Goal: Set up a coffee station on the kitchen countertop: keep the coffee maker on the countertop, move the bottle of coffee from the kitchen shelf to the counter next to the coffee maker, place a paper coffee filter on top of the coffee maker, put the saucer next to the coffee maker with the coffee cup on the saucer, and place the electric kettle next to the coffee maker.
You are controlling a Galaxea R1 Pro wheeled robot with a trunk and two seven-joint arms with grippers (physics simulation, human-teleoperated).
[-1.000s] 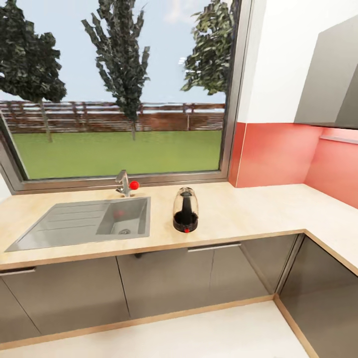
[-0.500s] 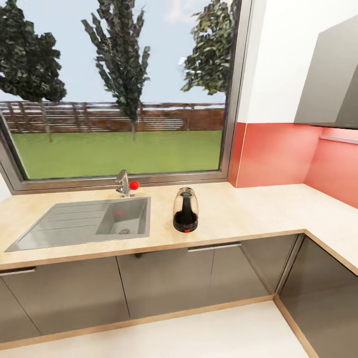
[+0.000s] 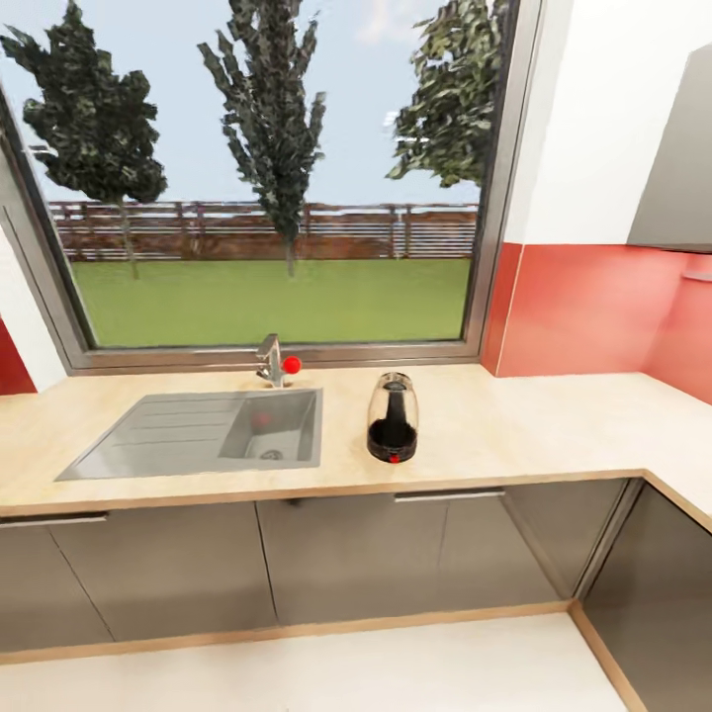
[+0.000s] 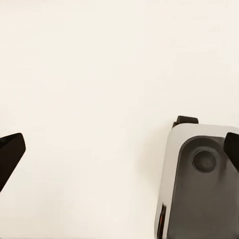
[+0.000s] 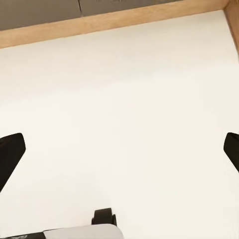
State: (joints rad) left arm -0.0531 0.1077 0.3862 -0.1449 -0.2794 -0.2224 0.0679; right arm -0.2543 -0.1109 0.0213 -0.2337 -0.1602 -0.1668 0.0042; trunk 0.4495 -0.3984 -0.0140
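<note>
pale wood counter carries the electric kettle just right of the sink; bottle, filter, saucer and cup seem yet to come. left tool and right tool gape wide, holding nothing.

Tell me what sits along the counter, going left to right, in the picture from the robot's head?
Sink → faucet with its red knob → electric kettle → bare stretch of countertop running to the corner by the red wall.

sink: grey steel basin sunk in the counter
tap: steel, red-knobbed, behind the sink
cabinets: grey doors under the counter
</note>
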